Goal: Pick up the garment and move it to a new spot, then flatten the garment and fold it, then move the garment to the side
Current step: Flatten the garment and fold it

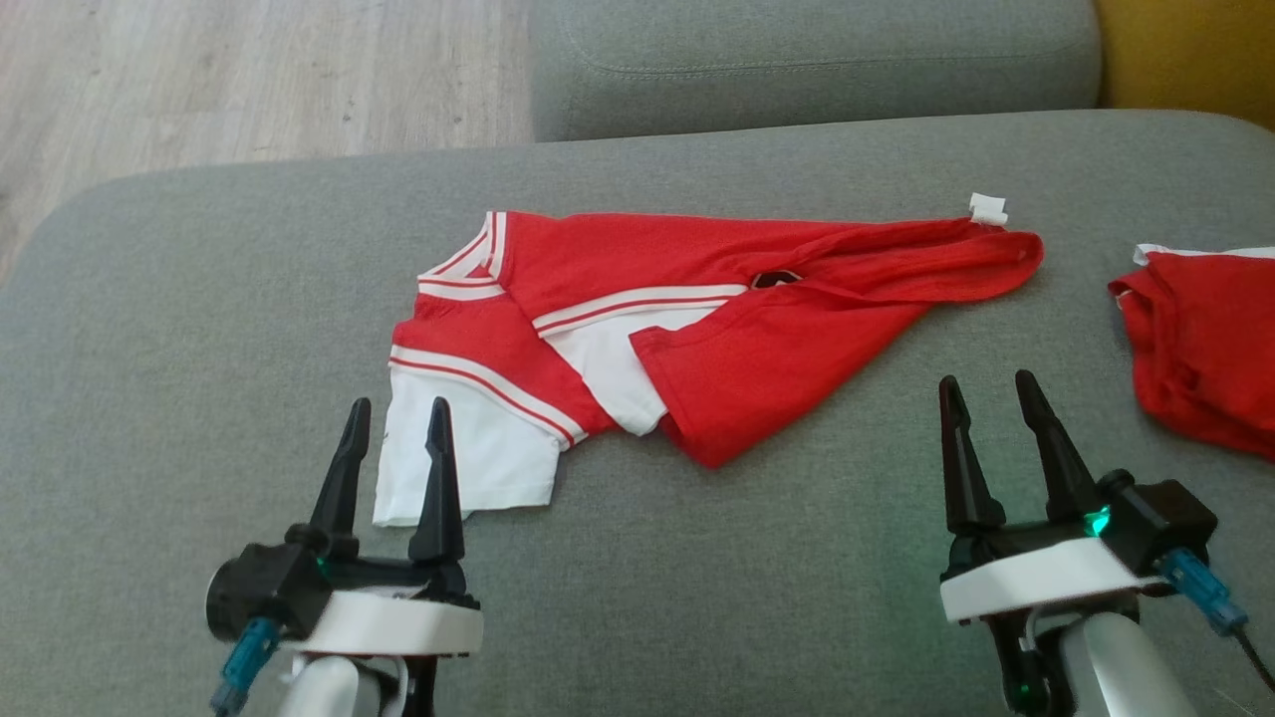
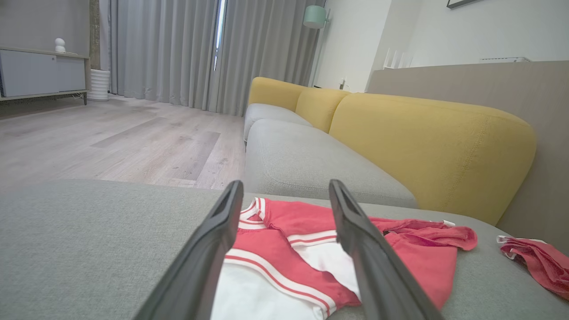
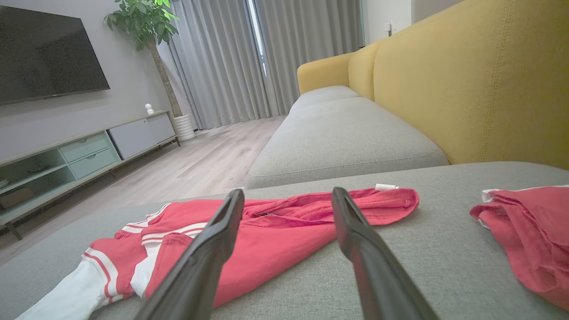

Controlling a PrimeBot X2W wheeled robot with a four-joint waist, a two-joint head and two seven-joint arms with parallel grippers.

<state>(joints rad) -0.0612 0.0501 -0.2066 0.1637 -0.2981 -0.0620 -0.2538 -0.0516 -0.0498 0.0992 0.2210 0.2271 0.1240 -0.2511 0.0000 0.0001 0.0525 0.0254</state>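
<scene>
Both hands are wide apart at the fingers and holding nothing. The left hand [image 1: 399,403] is poised over the white hem, the right hand [image 1: 985,378] just short of the red edge. The garment [image 1: 697,329] lies bunched in the middle of the grey sofa cushion [image 1: 199,349], red over white, its layers crossing and a white label [image 1: 988,208] at its far end. Here's the danger: with folds stacked like this, a pinch could catch only the top layer, and the rest would drag and twist. The cushion is soft too, so fingers coming down hard could snag its fabric. And watch the second red piece [image 1: 1205,339], near the right hand. A wide sweep could pull it along.
</scene>
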